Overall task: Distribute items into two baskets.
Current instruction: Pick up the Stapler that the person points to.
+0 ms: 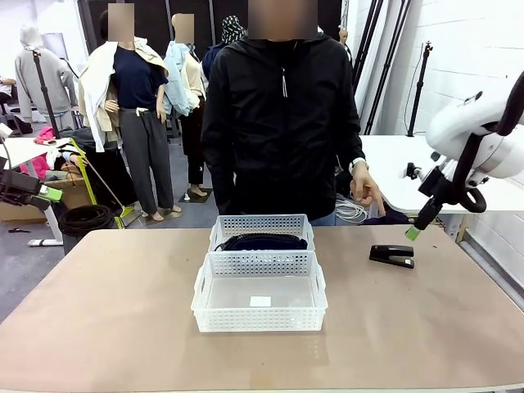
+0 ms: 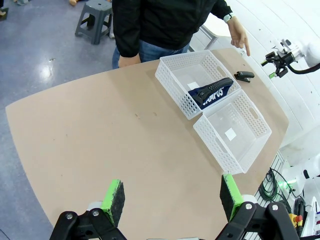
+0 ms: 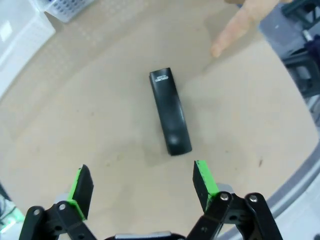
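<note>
Two white mesh baskets stand end to end mid-table. The far basket (image 1: 262,221) (image 2: 172,87) holds the navy "CAMPUS" pouch (image 1: 262,242) (image 2: 214,91). The near basket (image 1: 259,318) (image 2: 215,145) holds just its small label. A black stapler (image 1: 391,255) (image 3: 170,111) lies on the table to the right of the baskets. My right gripper (image 1: 412,232) (image 3: 142,187) hovers open just above and beside it, touching nothing. My left gripper (image 2: 172,197) is open and empty, high over the table's left side, well away from the baskets.
A person in a black jacket stands at the far edge; one hand (image 1: 366,190) points a finger (image 3: 237,30) down near the stapler. The wooden tabletop (image 1: 106,311) is bare left of the baskets.
</note>
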